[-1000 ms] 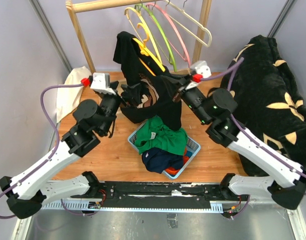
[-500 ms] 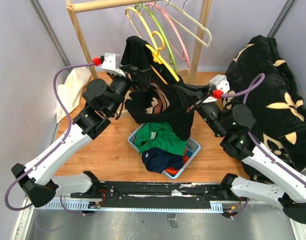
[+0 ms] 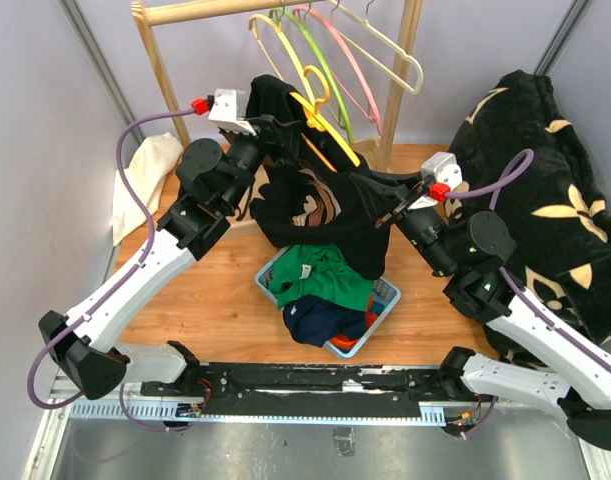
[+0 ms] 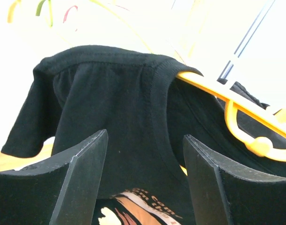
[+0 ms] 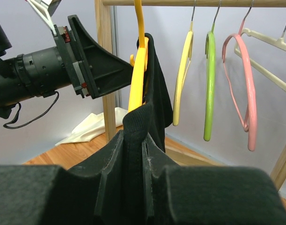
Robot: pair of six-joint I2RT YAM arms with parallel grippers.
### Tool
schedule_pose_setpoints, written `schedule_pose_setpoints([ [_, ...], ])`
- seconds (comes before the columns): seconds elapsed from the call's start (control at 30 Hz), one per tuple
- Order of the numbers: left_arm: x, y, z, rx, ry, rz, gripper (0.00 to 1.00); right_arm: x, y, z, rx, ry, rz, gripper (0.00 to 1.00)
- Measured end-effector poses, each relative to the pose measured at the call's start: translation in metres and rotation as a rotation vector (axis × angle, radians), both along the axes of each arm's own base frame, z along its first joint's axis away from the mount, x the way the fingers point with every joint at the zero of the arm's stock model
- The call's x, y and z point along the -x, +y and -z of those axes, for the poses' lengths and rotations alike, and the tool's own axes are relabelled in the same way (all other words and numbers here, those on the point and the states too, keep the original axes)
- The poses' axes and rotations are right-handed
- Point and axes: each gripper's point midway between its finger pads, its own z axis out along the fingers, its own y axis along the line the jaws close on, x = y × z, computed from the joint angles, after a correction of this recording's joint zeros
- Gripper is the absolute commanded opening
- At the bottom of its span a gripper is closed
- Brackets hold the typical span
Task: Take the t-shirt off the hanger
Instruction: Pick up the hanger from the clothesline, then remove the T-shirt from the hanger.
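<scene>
Now, t-shirt: black fabric t-shirt [image 3: 330,215] with a tan chest print, draped on a yellow plastic hanger [image 4: 213,89], held above the desk's middle, toward its far edge.
Left wrist view only: collar seen hooked over the hanger arm.
Left claw [image 4: 145,140]: jaws parted, collar framed between them, nothing gripped.
Right claw [image 5: 143,140]: pinched tight on a shirt fold.

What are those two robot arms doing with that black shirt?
They are working a black t-shirt off a yellow hanger. The right hand is pinched shut on a fold of the shirt. The left hand is open, with a finger on either side of the shoulder part draped over the hanger, and it is not gripping. One shoulder is on the hanger, and the rest of the shirt sags above a basket of clothes.
</scene>
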Motion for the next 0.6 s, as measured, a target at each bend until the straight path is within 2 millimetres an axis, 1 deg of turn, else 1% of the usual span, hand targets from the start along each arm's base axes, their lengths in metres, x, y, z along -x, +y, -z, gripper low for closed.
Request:
schedule_pose_setpoints([
  [0.13,-0.009,0.002,-0.003,0.004,-0.004,-0.011,0.64,0.0,0.0,0.002,0.006,0.004,-0.001,0.01],
  [0.2,-0.013,0.002,-0.007,0.008,-0.012,-0.012,0.59,0.0,0.001,0.003,0.009,0.006,-0.003,0.01],
  [0.3,-0.017,0.001,-0.014,0.016,-0.024,-0.009,0.45,0.0,0.001,0.004,0.013,0.009,-0.003,0.01],
  [0.37,-0.02,0.0,-0.016,0.016,-0.03,-0.006,0.33,0.0,0.001,0.006,0.017,0.012,-0.003,0.01],
  [0.5,-0.024,-0.004,-0.015,0.011,-0.031,0.005,0.04,0.0,0.001,0.007,0.02,0.015,-0.003,0.01],
  [0.53,-0.025,-0.004,-0.015,0.012,-0.029,0.009,0.01,0.0,0.001,0.007,0.021,0.016,-0.003,0.01],
  [0.6,-0.024,-0.006,-0.014,0.004,-0.032,0.022,0.01,0.0,0.001,0.008,0.022,0.017,-0.003,0.01],
])
